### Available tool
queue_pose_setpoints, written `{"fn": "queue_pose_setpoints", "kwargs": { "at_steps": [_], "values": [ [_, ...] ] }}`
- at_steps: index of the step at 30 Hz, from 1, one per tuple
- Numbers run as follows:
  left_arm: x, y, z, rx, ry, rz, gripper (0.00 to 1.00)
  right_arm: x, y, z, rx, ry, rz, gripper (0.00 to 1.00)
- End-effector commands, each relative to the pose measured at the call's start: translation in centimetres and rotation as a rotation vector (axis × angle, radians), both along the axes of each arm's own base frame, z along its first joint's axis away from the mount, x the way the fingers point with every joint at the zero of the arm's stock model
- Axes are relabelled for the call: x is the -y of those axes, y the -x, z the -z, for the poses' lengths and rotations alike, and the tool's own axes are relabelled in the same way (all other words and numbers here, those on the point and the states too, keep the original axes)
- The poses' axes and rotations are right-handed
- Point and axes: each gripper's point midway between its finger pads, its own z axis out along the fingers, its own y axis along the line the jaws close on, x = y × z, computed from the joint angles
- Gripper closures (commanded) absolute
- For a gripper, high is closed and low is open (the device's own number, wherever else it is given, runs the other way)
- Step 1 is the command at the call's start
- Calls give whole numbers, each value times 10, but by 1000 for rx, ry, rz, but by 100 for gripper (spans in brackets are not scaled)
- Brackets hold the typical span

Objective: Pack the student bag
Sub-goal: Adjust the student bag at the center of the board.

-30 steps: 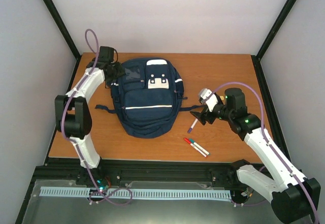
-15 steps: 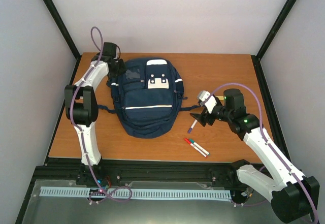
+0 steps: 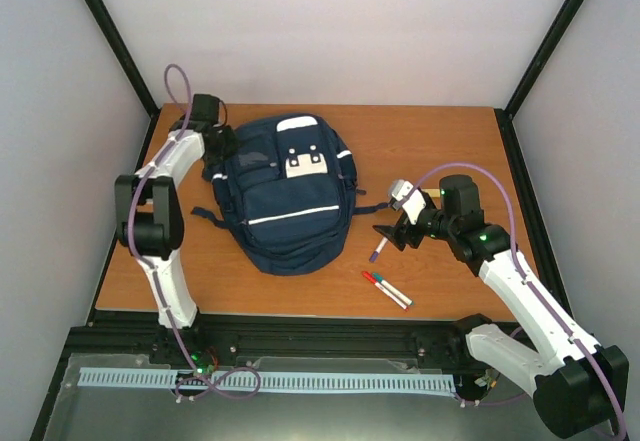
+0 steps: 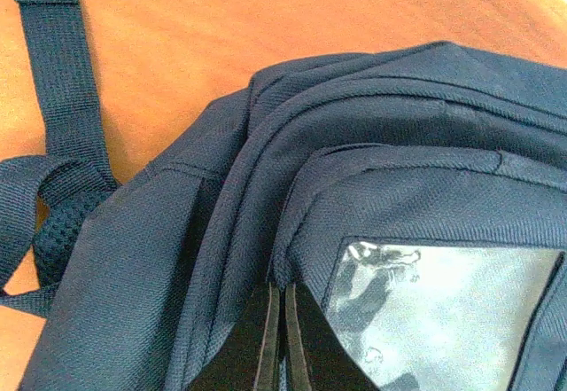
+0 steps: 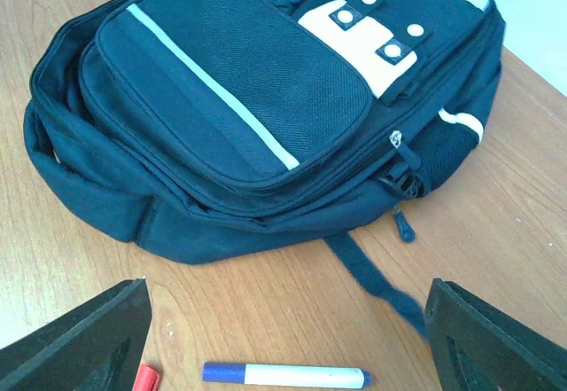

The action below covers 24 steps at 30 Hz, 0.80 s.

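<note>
The student bag (image 3: 285, 196), navy with white stripes and a white patch, lies flat on the wooden table, its top turned slightly left. My left gripper (image 3: 222, 146) is at its upper left corner. In the left wrist view that gripper (image 4: 283, 292) is shut on a fabric ridge of the bag (image 4: 399, 187), beside a clear window pocket (image 4: 443, 320). My right gripper (image 3: 388, 234) hangs open just right of the bag's lower side. In the right wrist view this gripper (image 5: 288, 338) has the bag (image 5: 221, 98) ahead of it, and nothing sits between its fingers (image 5: 80, 342).
A blue-capped marker (image 3: 379, 249) lies on the table just under my right gripper, also seen as the white marker (image 5: 283, 375). Two more markers (image 3: 386, 289) lie nearer the front edge. A bag strap (image 4: 62, 63) trails on the table at the left.
My left gripper has closed on the bag's upper left corner. The bag has turned, its top shifting left. The right arm has barely moved.
</note>
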Motion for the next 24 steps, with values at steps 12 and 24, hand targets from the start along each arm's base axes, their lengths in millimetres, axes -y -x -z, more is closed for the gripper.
{"fn": "queue_pose_setpoints", "kwargs": {
  "at_steps": [12,24],
  "values": [
    [-63,122,-36,-47,-2,-309,73,-1,0,-6,12,-12,-11,12],
    [113,146,-160,314,-143,461,43,20,-17,26,-165,193,73,32]
  ]
}}
